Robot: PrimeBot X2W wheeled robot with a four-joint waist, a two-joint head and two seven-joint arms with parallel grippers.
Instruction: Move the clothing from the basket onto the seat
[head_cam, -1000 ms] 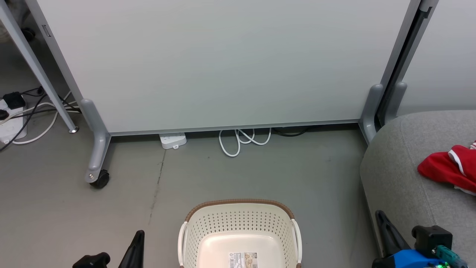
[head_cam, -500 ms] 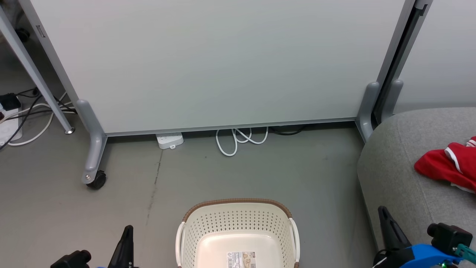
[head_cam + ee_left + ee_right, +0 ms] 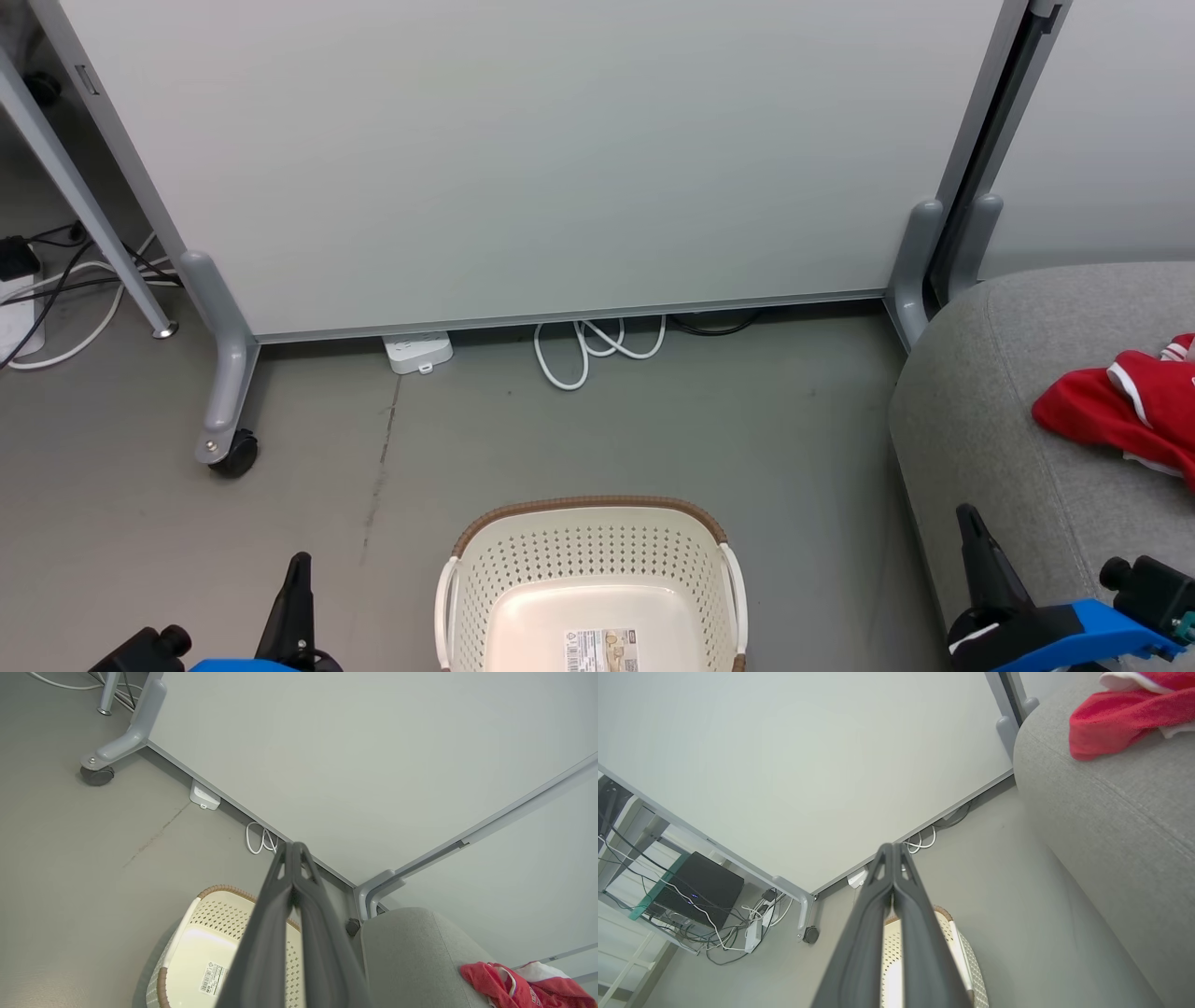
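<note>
The cream basket (image 3: 588,553) stands on the floor at the bottom centre, with only a label sticker showing inside it. Red clothing (image 3: 1111,411) with white trim lies on the grey seat (image 3: 990,439) at the right. My left gripper (image 3: 297,579) hangs shut to the left of the basket, holding nothing. My right gripper (image 3: 973,537) is shut and empty beside the seat's front corner. In the left wrist view the shut gripper (image 3: 294,848) points over the basket (image 3: 219,914) toward the partition's base, with the seat (image 3: 411,952) and clothing (image 3: 490,980) off to the right. The right wrist view has the shut gripper (image 3: 892,848), basket (image 3: 959,947), seat (image 3: 1111,812) and clothing (image 3: 1111,714).
A pale partition panel (image 3: 523,159) on a castered foot (image 3: 229,453) closes off the back. A white power strip (image 3: 417,352) and a coiled white cable (image 3: 597,350) lie at its base. More cables (image 3: 56,289) and a table leg sit at the far left.
The head camera has shifted, so the whole scene slid slightly left. My left gripper has drifted left, away from the basket; the right one has moved little. Both stay shut.
</note>
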